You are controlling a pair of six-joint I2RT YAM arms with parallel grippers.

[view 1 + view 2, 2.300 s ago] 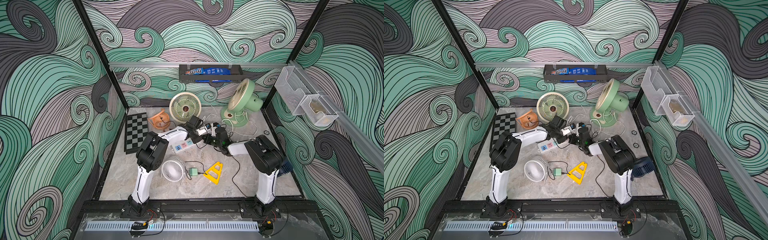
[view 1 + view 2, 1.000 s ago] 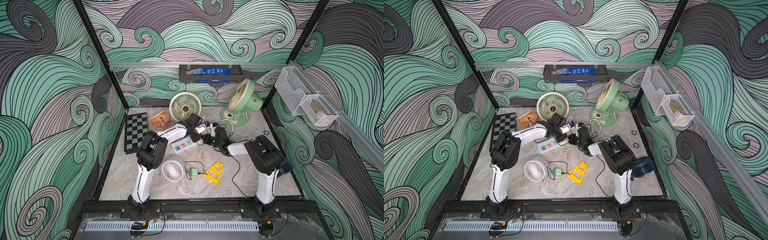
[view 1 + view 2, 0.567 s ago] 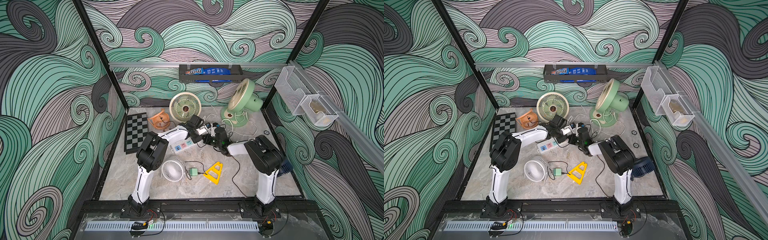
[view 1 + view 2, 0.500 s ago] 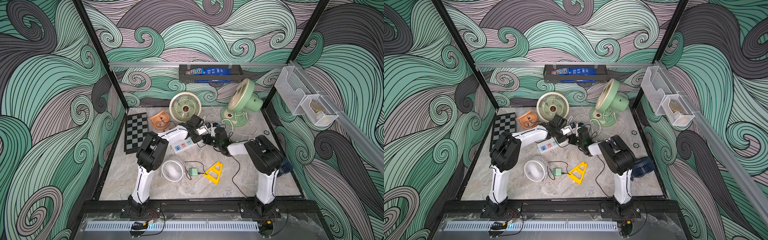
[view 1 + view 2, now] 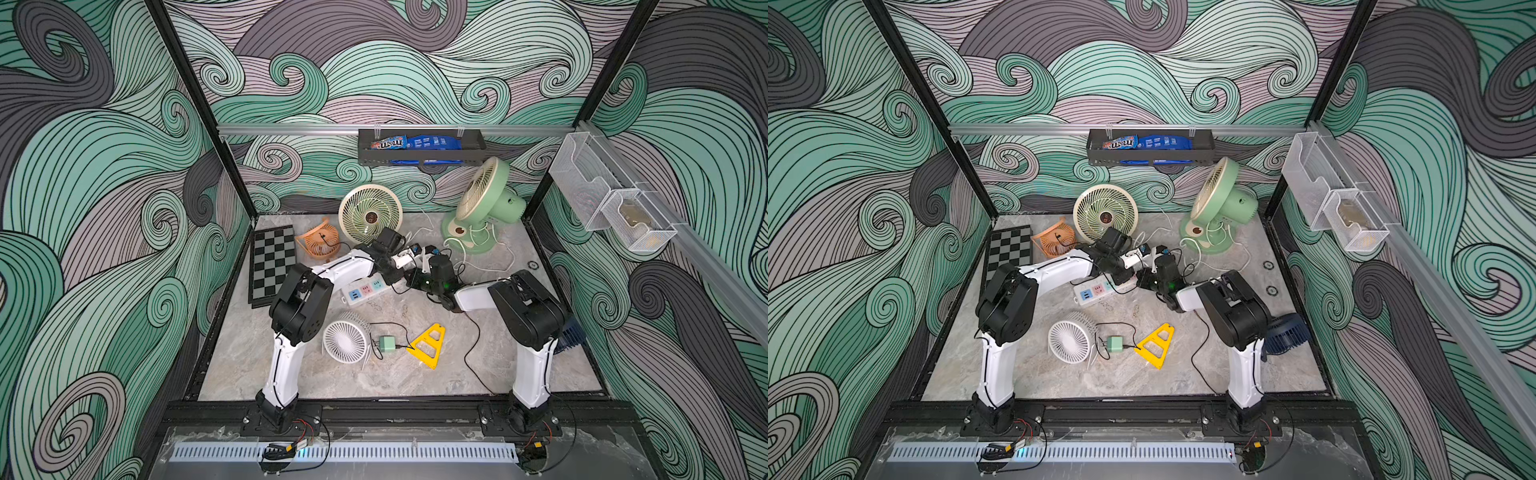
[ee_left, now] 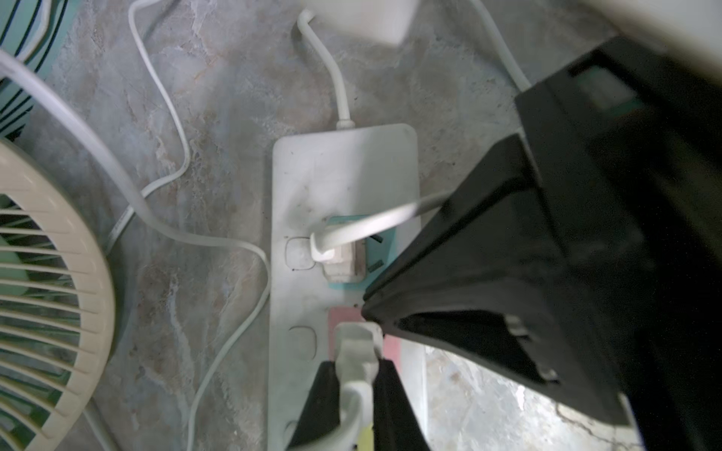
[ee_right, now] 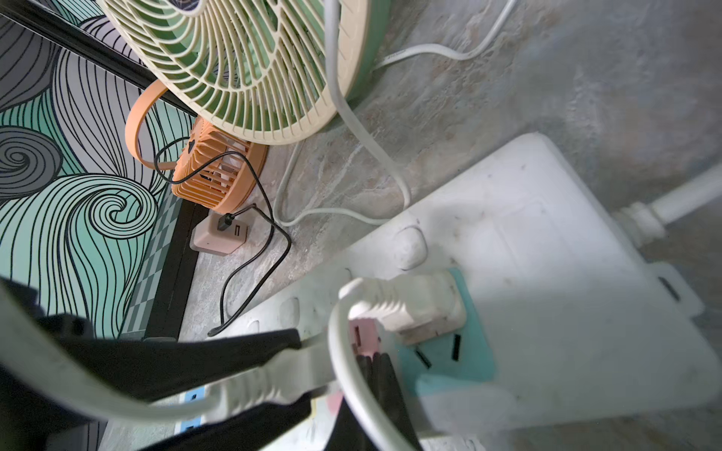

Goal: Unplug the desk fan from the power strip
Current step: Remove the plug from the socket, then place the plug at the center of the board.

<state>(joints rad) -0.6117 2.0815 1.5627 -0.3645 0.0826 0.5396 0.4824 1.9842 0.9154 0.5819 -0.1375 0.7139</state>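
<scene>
The white power strip (image 6: 344, 175) lies on the marble floor, with blue, pink and teal sockets showing in both top views (image 5: 365, 289). One white plug (image 6: 344, 261) sits in a teal socket. My left gripper (image 6: 357, 367) is shut on a second white plug (image 6: 357, 343) whose tip is at the pink socket (image 6: 390, 343); whether its prongs are still in I cannot tell. My right gripper (image 7: 376, 361) is shut and empty, its tips pressed on the strip beside the teal socket. A cream-and-green desk fan (image 5: 370, 214) stands just behind. I cannot trace which fan the held cord leads to.
A mint fan (image 5: 486, 203) stands at the back right and an orange fan (image 5: 320, 245) with its adapter (image 7: 220, 234) at the back left. A chessboard (image 5: 272, 266) lies at the left. A white fan (image 5: 345, 340), green charger (image 5: 387, 344) and yellow triangle (image 5: 428, 347) lie in front. White cords loop around the strip.
Hardly anything differs. The left wrist has nudged slightly upward over the last second, and both grippers stay shut at the strip.
</scene>
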